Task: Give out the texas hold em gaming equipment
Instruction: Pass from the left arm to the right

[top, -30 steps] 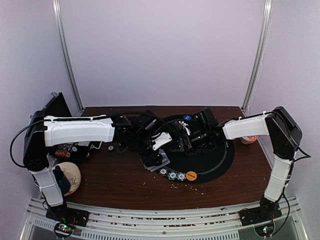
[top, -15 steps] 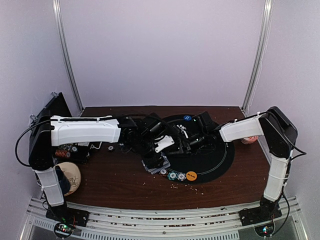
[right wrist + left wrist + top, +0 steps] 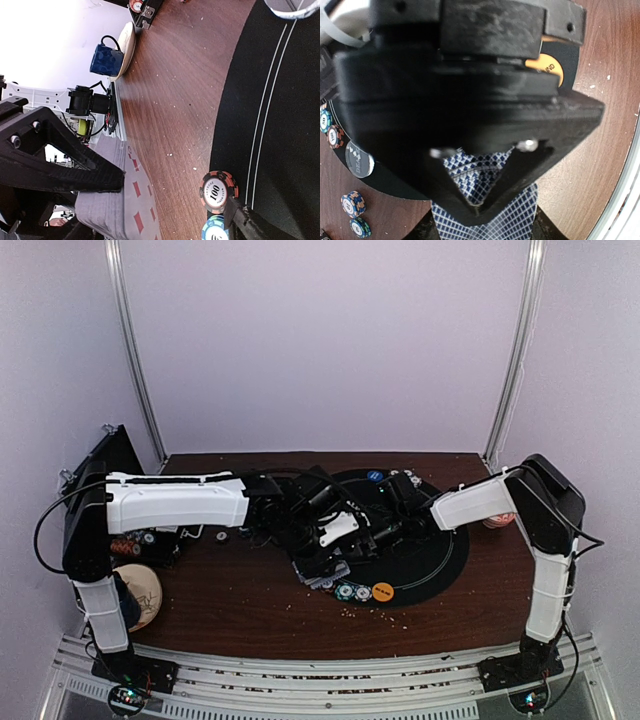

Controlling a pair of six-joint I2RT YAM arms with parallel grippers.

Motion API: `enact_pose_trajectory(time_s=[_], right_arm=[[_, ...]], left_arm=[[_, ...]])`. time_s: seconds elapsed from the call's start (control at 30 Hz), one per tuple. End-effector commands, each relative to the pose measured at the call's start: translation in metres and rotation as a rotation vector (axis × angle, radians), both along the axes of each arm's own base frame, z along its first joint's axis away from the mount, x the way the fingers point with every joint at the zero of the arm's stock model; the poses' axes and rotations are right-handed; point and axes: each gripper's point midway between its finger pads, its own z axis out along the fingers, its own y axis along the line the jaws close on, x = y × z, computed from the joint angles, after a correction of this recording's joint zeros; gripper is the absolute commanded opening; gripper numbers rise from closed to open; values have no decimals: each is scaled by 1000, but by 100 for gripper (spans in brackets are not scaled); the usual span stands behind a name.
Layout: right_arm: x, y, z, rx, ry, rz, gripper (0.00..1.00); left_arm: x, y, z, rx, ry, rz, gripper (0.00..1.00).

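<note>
The left arm reaches out level from its shoulder on the left toward the middle, its wrist bent down. The left gripper is clamped on a deck of cards. The right arm rises from its base, folds at the elbow and stretches leftward and down, so the right gripper, jaws apart, sits close against the left one.

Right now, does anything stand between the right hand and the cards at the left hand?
Nothing visible does. The cards lie just beside one finger of the right hand. The red chip sits off to the side.
</note>
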Motion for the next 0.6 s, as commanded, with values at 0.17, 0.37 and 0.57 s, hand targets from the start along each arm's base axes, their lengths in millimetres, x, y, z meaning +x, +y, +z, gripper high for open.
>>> enact_pose_trajectory(time_s=[0.17, 0.37, 0.57], right_arm=[[-19, 7, 0, 30, 42, 75, 70], [-27, 10, 1, 46, 78, 108, 58], [-33, 10, 3, 61, 109, 134, 42]], left_arm=[[6, -5, 0, 3, -28, -1, 30], [7, -2, -5, 18, -30, 6, 30], [9, -3, -5, 20, -38, 7, 30]])
